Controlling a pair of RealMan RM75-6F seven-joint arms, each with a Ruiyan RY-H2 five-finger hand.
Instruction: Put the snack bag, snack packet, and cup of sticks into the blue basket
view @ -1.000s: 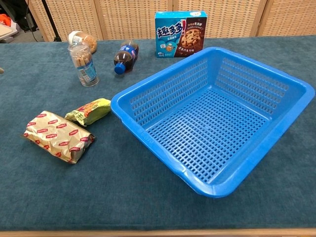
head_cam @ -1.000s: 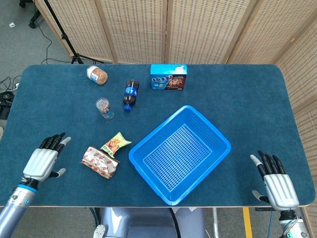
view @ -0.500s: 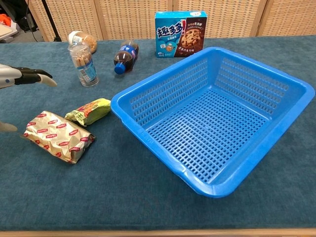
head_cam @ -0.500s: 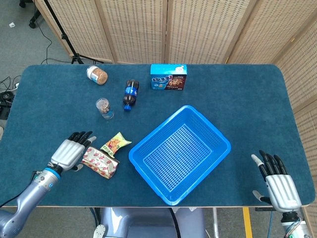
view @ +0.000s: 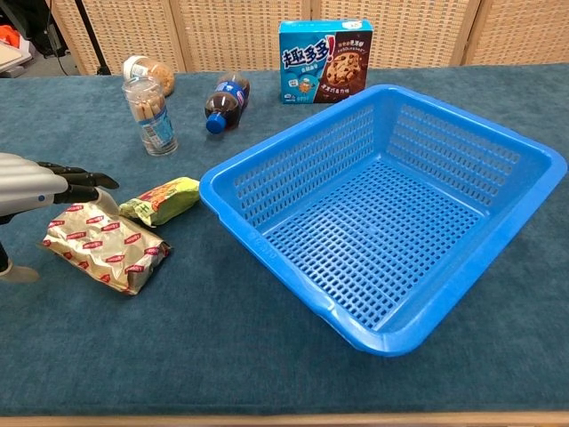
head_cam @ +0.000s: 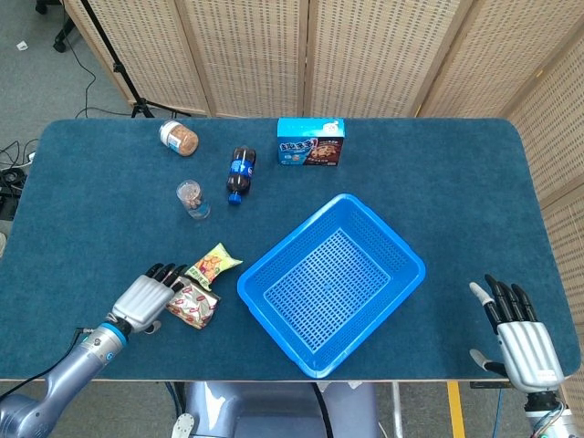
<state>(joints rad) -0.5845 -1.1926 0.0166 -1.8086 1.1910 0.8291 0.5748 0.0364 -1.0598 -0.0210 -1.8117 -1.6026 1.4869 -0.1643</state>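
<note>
Fingers (head_cam: pixel 164 273) of the left hand (head_cam: pixel 144 298) spread apart above the foil snack bag (view: pixel 100 245), perhaps not yet touching, lying left of the blue basket (head_cam: pixel 404 258); it looks light, crinkly and slippery, best pinched across its middle.

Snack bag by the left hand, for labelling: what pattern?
Gold with red ovals on the snack bag; chest view.

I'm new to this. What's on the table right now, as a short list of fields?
basket: blue basket, empty
snack bag: silver and red, left of the basket
snack packet: yellow-green, beside the bag
cup of sticks: upright, further back
left hand: over the snack bag, fingers apart
right hand: open, at the table's near right corner
extras: cola bottle, cookie box, jar
</note>
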